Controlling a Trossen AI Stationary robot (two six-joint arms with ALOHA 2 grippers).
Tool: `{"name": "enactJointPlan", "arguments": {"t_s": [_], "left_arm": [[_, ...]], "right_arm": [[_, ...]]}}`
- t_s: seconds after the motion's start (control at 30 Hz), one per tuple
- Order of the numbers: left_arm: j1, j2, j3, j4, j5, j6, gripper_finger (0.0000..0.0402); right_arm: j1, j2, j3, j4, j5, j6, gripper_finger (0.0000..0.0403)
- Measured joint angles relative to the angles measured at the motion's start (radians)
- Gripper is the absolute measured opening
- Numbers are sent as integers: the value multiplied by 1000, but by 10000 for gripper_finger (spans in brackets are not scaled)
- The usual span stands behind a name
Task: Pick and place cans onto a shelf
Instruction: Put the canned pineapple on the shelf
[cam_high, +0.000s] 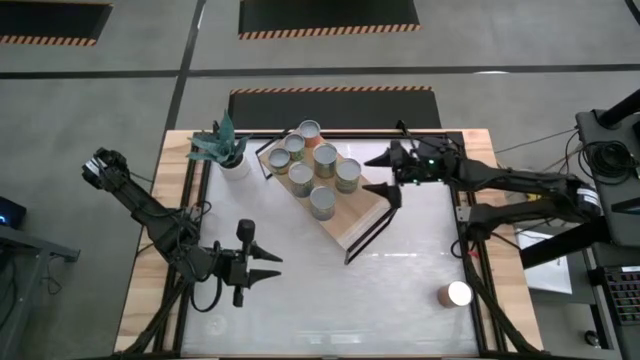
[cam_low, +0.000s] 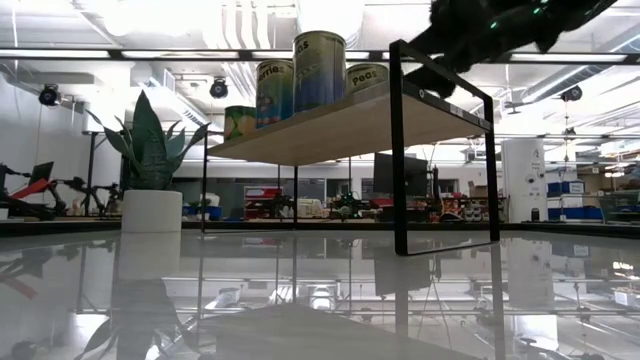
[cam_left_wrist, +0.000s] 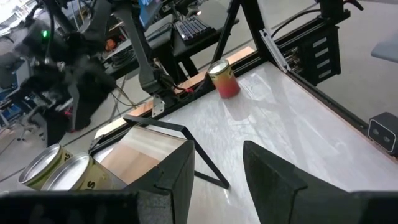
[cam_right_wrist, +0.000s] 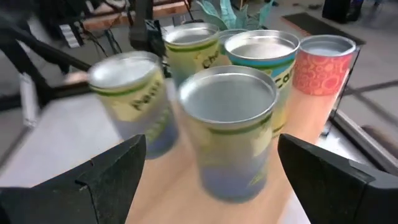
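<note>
Several cans (cam_high: 322, 160) stand upright on the light-wood shelf (cam_high: 350, 225), which lies slantwise across the middle of the table on its black wire frame. In the low view the cans (cam_low: 318, 65) stand on the raised board (cam_low: 340, 125). One more can (cam_high: 458, 294) stands alone on the tabletop near the right front corner; it also shows in the left wrist view (cam_left_wrist: 224, 78). My right gripper (cam_high: 368, 173) is open at the shelf's right side, its fingers level and just short of the nearest can (cam_right_wrist: 228, 130). My left gripper (cam_high: 272, 265) is open and empty over the table's left front.
A white pot with a green plant (cam_high: 225, 150) stands at the shelf's far left end. The shelf's black wire end frame (cam_high: 375, 225) stands just below my right gripper. The white tabletop (cam_high: 340, 300) lies between my left gripper and the lone can.
</note>
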Motion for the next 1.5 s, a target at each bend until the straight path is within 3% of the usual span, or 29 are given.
{"name": "enactJointPlan", "arguments": {"t_s": [0.17, 0.33, 0.47, 0.67, 0.87, 1.03, 1.2, 1.33, 1.5], "left_arm": [[0, 0, -1, -1, 0, -8, 120], [0, 0, -3, -2, 0, -8, 120], [0, 0, -3, -2, 0, 3, 120], [0, 0, 3, -2, 0, 74, 120], [0, 0, 27, -4, 0, 117, 120], [0, 0, 29, -9, 0, 133, 120], [0, 0, 29, -25, 0, 133, 120], [0, 0, 29, -26, 0, 133, 120], [0, 0, 29, -28, 0, 133, 120]], "right_arm": [[69, -122, 0, -62, 0, 126, 352], [215, -203, 12, -83, 0, 245, 339], [357, -203, 64, -131, 85, 331, 327], [502, -85, 206, -451, 227, 521, 325], [611, 87, 341, -887, 228, 868, 325], [750, 211, 437, -1114, 188, 1104, 325], [909, 305, 487, -1240, 107, 1345, 325], [1047, 349, 482, -1230, 26, 1597, 325], [1220, 396, 503, -1199, 24, 1857, 325]]}}
